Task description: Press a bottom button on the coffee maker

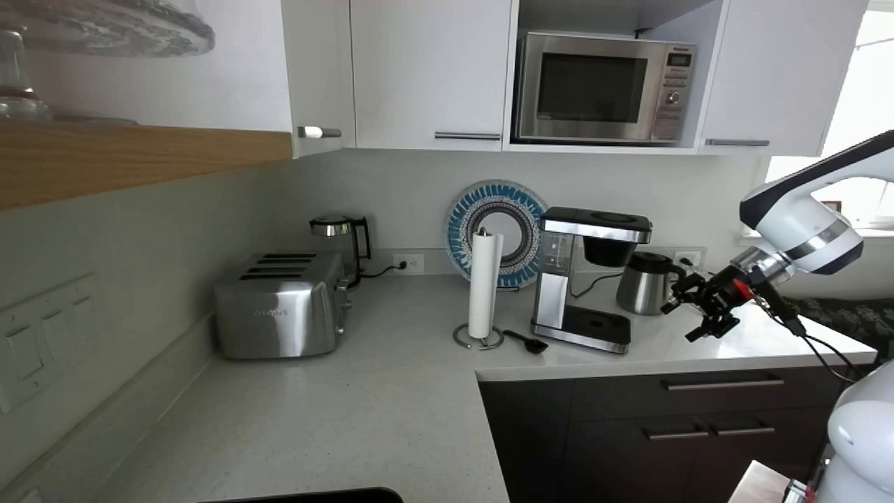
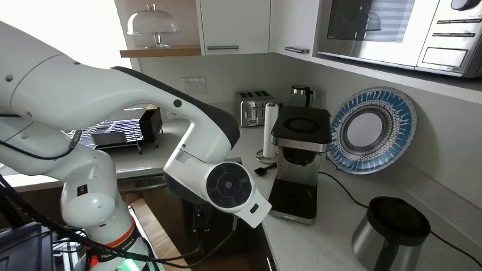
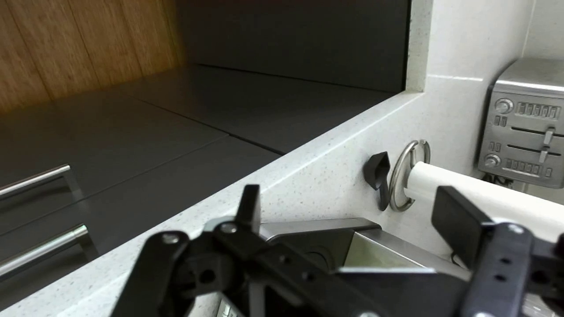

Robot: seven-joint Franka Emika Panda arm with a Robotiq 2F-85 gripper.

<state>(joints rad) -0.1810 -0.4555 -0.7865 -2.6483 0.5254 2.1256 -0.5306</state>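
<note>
In an exterior view, the coffee maker [image 1: 609, 251] stands on the counter [image 1: 335, 419], right of the middle of the frame. The roll [image 1: 483, 286] of white paper stands to its left, and a black scoop [image 1: 535, 346] lies between the two. A round blue plate [image 1: 517, 244] shows behind them. The pot [image 1: 639, 292] is to the right of the coffee maker. The gripper [image 1: 683, 321] is up in the air, just right of the pot in the frame. The toaster [image 1: 276, 318] is at the left.

In an exterior view, the white arm [image 2: 124, 94] stretches from the upper left to the middle. The coffee maker is right of the middle, with the end of the arm just left of it. The gripper is mostly hidden by the arm here.

In the wrist view, the gripper covers much of the bottom of the frame. Its fingers [image 3: 251, 204] are wide apart. The coffee maker shows low down, behind and between them, partly covered. The scoop and the roll are right of the middle, and the toaster is at the right edge.
</note>
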